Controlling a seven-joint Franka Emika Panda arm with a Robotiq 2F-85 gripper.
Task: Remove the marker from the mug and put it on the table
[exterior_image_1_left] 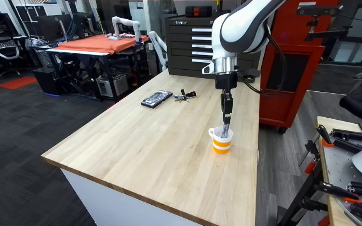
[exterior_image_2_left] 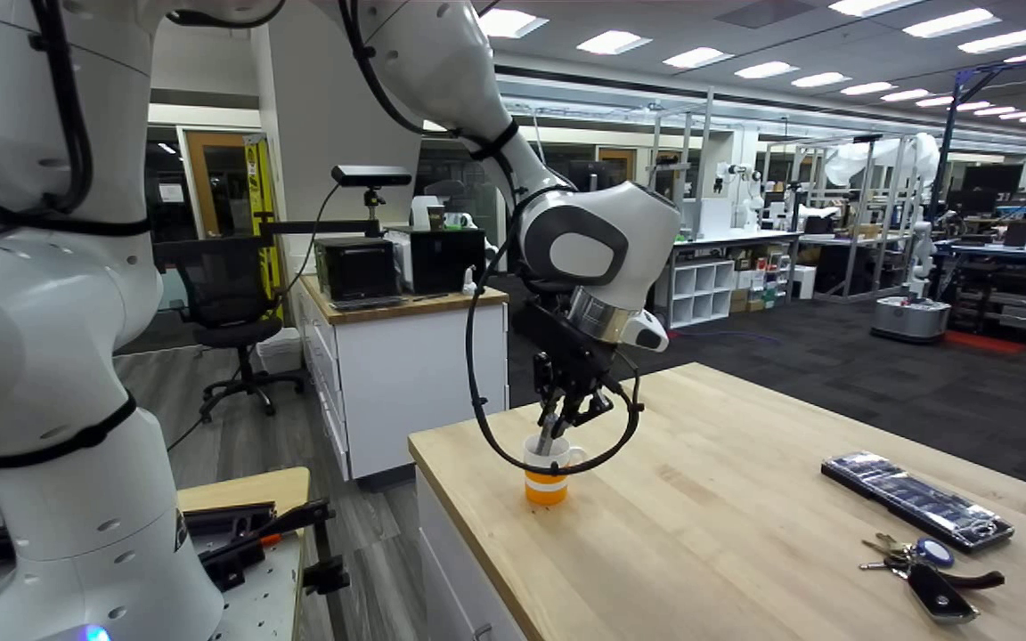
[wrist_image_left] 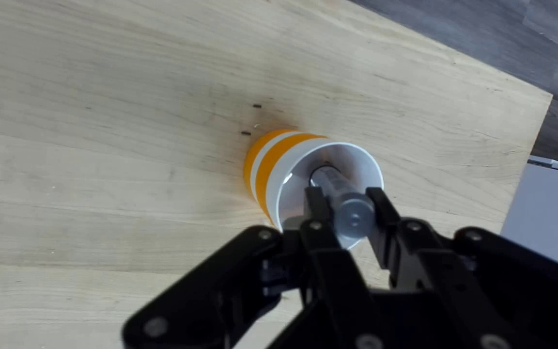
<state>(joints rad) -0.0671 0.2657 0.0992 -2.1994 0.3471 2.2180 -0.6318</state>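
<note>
The mug [exterior_image_1_left: 222,144], white with orange bands, stands upright on the light wooden table [exterior_image_1_left: 156,141] in both exterior views. The marker [wrist_image_left: 354,218], pale grey, leans in the mug with its lower end inside and its upper end above the rim. My gripper [wrist_image_left: 345,201] is above the mug, its two fingers closed against both sides of the marker's upper end. In an exterior view the gripper [exterior_image_2_left: 554,422] points down at the mug [exterior_image_2_left: 546,488], with the marker [exterior_image_2_left: 547,438] between its fingertips. The marker's lower tip is partly hidden inside the mug.
A flat black case with a clear lid [exterior_image_1_left: 156,99] and a bunch of keys [exterior_image_1_left: 184,95] lie farther along the table. A dark drawer chest [exterior_image_1_left: 187,47] stands at the table's end. The mug is near a long table edge. A cable loop hangs beside the gripper.
</note>
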